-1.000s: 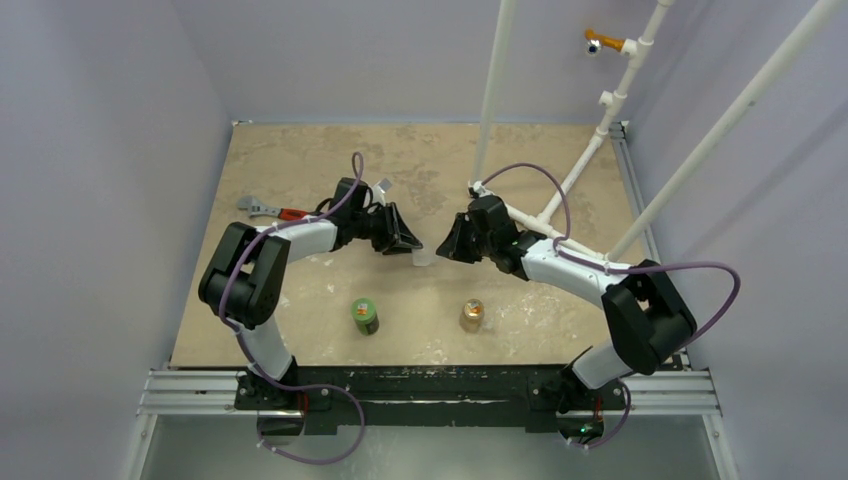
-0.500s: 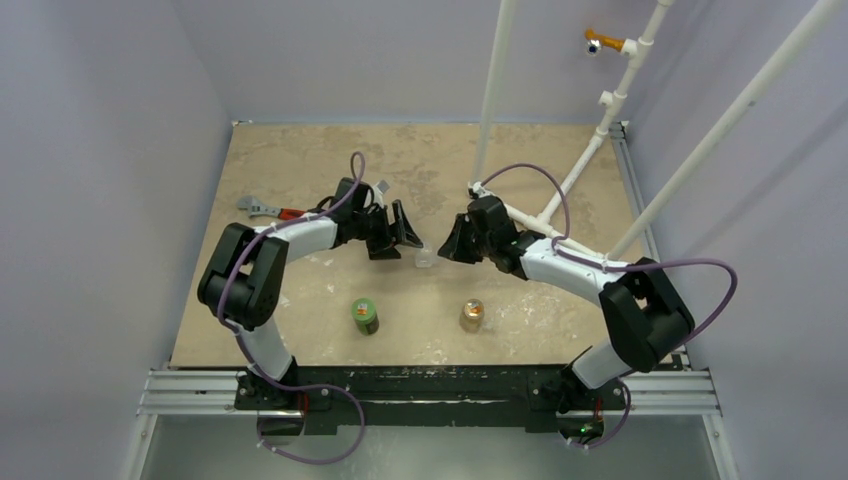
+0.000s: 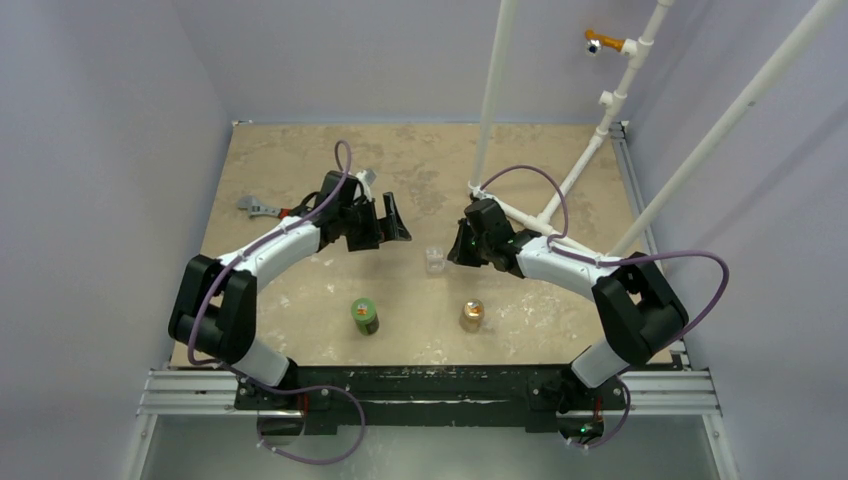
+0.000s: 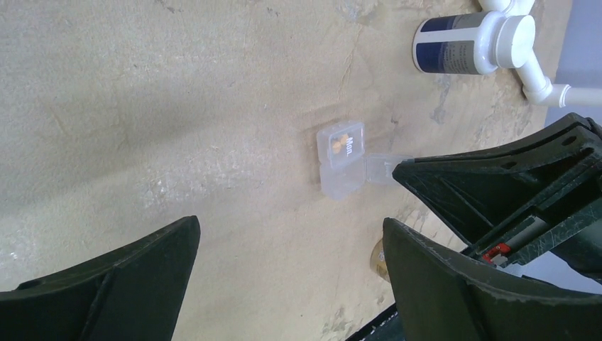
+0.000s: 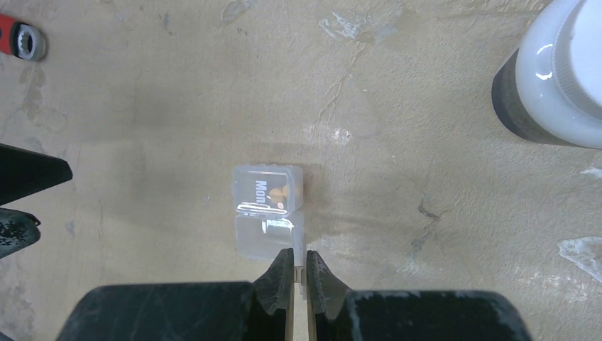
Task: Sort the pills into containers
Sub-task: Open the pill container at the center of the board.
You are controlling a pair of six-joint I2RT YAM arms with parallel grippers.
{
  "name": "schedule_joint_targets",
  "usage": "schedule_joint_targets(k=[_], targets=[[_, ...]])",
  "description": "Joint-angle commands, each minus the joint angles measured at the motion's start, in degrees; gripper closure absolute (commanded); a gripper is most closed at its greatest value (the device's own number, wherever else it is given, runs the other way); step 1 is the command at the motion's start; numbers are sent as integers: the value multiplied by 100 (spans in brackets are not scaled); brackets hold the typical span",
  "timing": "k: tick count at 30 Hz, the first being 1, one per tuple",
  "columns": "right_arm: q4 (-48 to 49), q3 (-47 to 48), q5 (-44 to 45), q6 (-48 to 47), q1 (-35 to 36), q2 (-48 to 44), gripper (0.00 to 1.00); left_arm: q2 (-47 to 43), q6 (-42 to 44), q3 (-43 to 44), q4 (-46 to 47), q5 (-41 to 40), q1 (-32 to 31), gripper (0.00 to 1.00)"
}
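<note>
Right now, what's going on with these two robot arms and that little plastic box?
The robot is handling a small clear case marked "Mon". The right gripper is pinched shut on a thin edge of that case, which sits on the table with a few pale orange pills inside. The left gripper hangs wide open nearby, holding nothing. A green bottle, a tan-orange bottle and a white-capped dark bottle stand untouched.

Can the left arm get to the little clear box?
Probably yes. The left gripper is open and aimed at the clear box, with only bare table between them. The right gripper, shut on the box's flap, sits at the far side, not in the way.
</note>
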Motion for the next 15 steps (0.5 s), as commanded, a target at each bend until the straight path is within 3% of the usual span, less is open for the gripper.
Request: schedule_joint_targets(k=[1, 9, 15], targets=[[-60, 240, 220, -103, -18, 29, 100, -309, 231, -42, -161, -223, -7, 0], [-113, 272, 248, -97, -20, 20, 79, -401, 261, -82, -183, -161, -5, 0], [-151, 321, 252, -96, -20, 8, 69, -422, 276, -55, -204, -136, -7, 0]])
